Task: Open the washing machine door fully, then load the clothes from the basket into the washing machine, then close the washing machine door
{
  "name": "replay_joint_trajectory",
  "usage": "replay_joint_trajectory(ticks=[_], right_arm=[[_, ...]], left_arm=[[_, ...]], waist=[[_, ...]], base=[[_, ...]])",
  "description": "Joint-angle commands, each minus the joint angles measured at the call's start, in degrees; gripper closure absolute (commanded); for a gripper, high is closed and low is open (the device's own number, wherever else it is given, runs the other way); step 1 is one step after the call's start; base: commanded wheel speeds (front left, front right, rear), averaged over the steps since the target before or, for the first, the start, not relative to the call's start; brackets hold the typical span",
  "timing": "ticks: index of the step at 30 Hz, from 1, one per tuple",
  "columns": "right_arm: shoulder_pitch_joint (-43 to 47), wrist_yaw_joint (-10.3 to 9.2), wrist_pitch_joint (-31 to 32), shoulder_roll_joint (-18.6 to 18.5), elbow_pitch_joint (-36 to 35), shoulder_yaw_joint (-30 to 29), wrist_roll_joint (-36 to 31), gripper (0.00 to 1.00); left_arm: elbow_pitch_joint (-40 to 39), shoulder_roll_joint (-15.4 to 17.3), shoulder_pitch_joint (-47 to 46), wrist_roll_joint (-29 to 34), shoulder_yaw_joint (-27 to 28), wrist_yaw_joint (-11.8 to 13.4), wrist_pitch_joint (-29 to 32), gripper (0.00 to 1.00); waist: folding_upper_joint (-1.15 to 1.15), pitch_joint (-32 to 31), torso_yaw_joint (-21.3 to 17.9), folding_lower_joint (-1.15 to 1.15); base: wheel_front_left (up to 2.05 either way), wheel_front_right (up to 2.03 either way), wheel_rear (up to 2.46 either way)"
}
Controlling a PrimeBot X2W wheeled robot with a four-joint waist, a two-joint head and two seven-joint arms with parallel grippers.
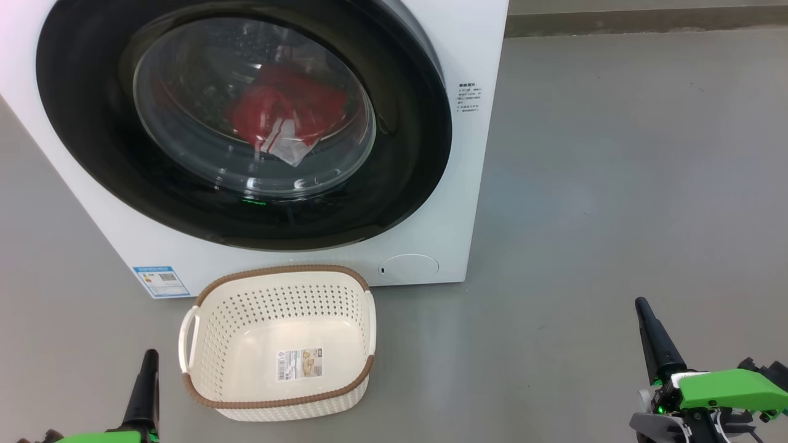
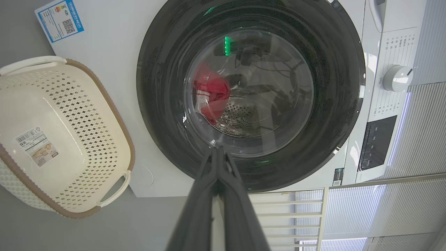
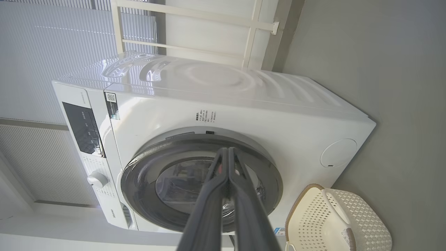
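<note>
**Behind the shut door, red clothes in the drum; both claws low and closed**

On the grey floor stands the washer, its door lying flush against the white front. Through the glass the clothes show inside the drum: a red bundle with a white striped panel hanging at its lower edge. The basket sits on the floor just in front of the washer, below the door. It has nothing in it, and the label on its bottom is bare. A blue sticker is on the washer's lower corner beside the basket, and the round flap is on the other side, just past the basket's far rim.

The left claw rises from the bottom edge of the head view, just to the left of the basket's near corner and apart from it. Its fingers are pressed together and pinch nothing. From its own wrist camera the left claw points at the lower part of the door glass, with the clothes up and to the left behind it and the basket off to the left side.

The right claw is over bare floor, well apart from both basket and washer, its fingers likewise pressed together and holding nothing. In its wrist camera the joined tips line up with the door's dark rim, the basket lies toward the lower right, and the dial shows at the left.
</note>
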Motion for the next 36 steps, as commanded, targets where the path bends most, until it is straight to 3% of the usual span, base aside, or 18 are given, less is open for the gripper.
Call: replay_joint_trajectory(ticks=[1, 10, 36], right_arm=[[0.17, -0.06, 0.51, 0.06, -1.88, 0.44, 1.59, 1.00], [0.58, -0.06, 1.95, 0.92, -2.25, -0.97, 5.68, 1.00], [0.56, -0.06, 2.07, 1.02, -2.25, -1.13, 5.55, 1.00]], left_arm=[[-0.94, 0.58, -2.68, -1.85, 2.08, -0.18, 0.57, 1.00], [-0.38, 0.32, -3.13, -6.50, 2.86, -0.20, 2.01, 1.00], [-0.37, 0.06, -3.16, -6.19, 3.24, -0.20, 2.31, 1.00]], waist=[[0.00, -0.03, 0.02, 0.00], [0.00, -0.19, 0.14, 0.00], [0.00, -0.19, 0.14, 0.00]], base=[[0.00, 0.00, 0.00], [0.00, 0.00, 0.00], [0.00, 0.00, 0.00]])
